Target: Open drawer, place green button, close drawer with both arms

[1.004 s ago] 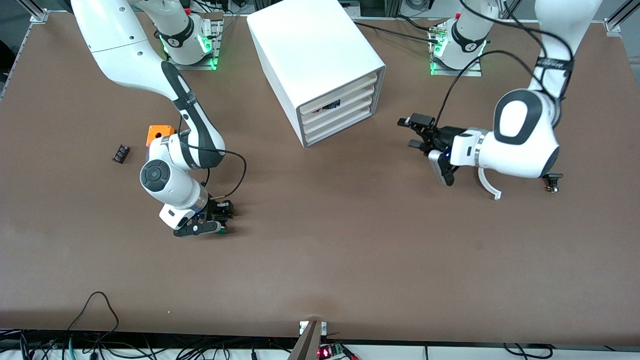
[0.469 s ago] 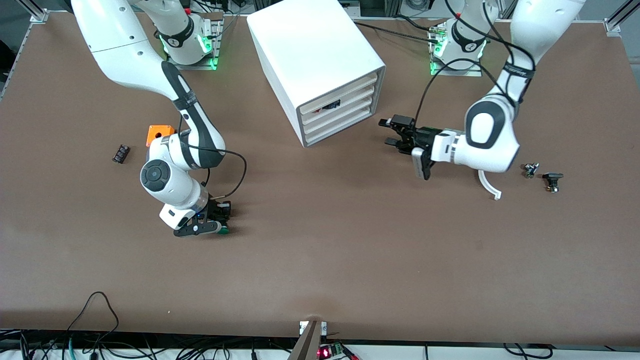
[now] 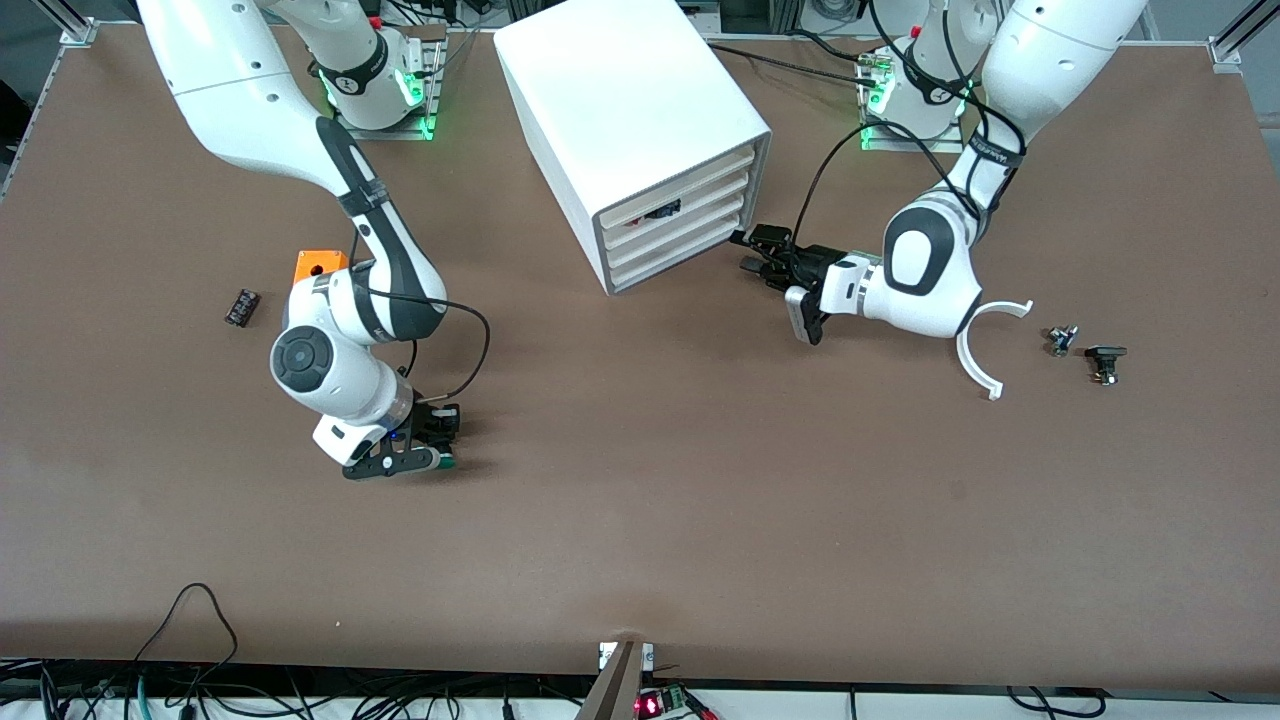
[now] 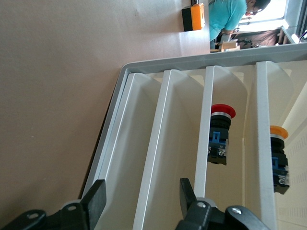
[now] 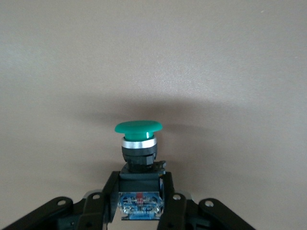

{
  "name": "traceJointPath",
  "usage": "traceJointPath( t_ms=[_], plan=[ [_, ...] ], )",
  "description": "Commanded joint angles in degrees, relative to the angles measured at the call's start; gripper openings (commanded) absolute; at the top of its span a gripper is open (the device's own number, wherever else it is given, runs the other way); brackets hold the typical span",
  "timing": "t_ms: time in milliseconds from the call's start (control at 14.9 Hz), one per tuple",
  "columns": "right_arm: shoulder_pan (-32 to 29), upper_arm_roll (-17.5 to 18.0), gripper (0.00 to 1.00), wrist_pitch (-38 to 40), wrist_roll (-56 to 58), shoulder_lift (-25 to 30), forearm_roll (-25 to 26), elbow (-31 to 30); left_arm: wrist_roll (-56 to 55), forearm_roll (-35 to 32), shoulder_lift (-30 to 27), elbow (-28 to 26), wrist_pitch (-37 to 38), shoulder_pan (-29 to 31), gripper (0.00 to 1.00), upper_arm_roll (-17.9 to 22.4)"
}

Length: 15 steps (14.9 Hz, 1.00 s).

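The white cabinet (image 3: pixel 630 110) stands at the middle back of the table with four shallow drawers, all pushed in. The second-highest drawer (image 3: pixel 690 200) also shows in the left wrist view (image 4: pixel 229 81). My left gripper (image 3: pixel 748 252) is open and empty right in front of the drawer fronts, level with the lower drawers (image 4: pixel 142 199). My right gripper (image 3: pixel 425 450) is shut on the black body of the green-capped button (image 3: pixel 447 461), low at the table toward the right arm's end. In the right wrist view the button (image 5: pixel 138 139) sticks out from between the fingers (image 5: pixel 139 201).
A red-capped button (image 4: pixel 220 134) lies in the second-highest drawer and an orange-capped one (image 4: pixel 279 158) in the uppermost. An orange cube (image 3: pixel 320 266) and a small black part (image 3: pixel 241 306) lie near the right arm. A white curved piece (image 3: pixel 985 345) and small parts (image 3: pixel 1104 360) lie near the left arm.
My left gripper has moved across the table to the cabinet's drawer fronts, staying open. My right arm has shifted slightly and its gripper has closed on the button.
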<state>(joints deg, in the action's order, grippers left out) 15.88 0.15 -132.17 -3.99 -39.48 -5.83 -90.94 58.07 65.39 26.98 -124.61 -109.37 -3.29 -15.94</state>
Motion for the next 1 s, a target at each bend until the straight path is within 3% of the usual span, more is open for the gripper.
traceJointPath(
  t_ms=[0,268,335,603,870,937],
  plan=[
    [0.2,-0.41,0.0,9.53,-2.51,0.98,-0.67,6.28,5.81,6.48,1.49,-2.64,-1.11,-0.05,0.69,-1.02],
    [0.03,-0.59,0.0,17.1,-5.41,2.56,-0.58,11.03,8.81,10.63,3.08,-4.32,-1.11,-1.11,0.69,-1.2],
    [0.03,-0.59,0.0,19.03,-6.37,2.74,-0.41,12.18,9.16,10.81,3.25,-4.58,-1.02,-1.54,0.64,-1.29],
    [0.03,-0.76,0.0,28.17,-10.51,2.83,-0.14,18.68,10.66,13.0,3.87,-5.99,-1.02,-2.95,0.61,-1.29],
    [-0.06,-1.73,0.0,35.91,-10.87,2.83,-0.14,25.0,11.54,13.53,4.84,-6.17,-0.93,-3.48,0.51,-1.37],
    [-0.06,-1.9,0.0,37.84,-11.56,2.83,-0.14,26.5,11.71,13.8,4.84,-6.34,-0.76,-3.83,0.44,-1.29]
  ],
)
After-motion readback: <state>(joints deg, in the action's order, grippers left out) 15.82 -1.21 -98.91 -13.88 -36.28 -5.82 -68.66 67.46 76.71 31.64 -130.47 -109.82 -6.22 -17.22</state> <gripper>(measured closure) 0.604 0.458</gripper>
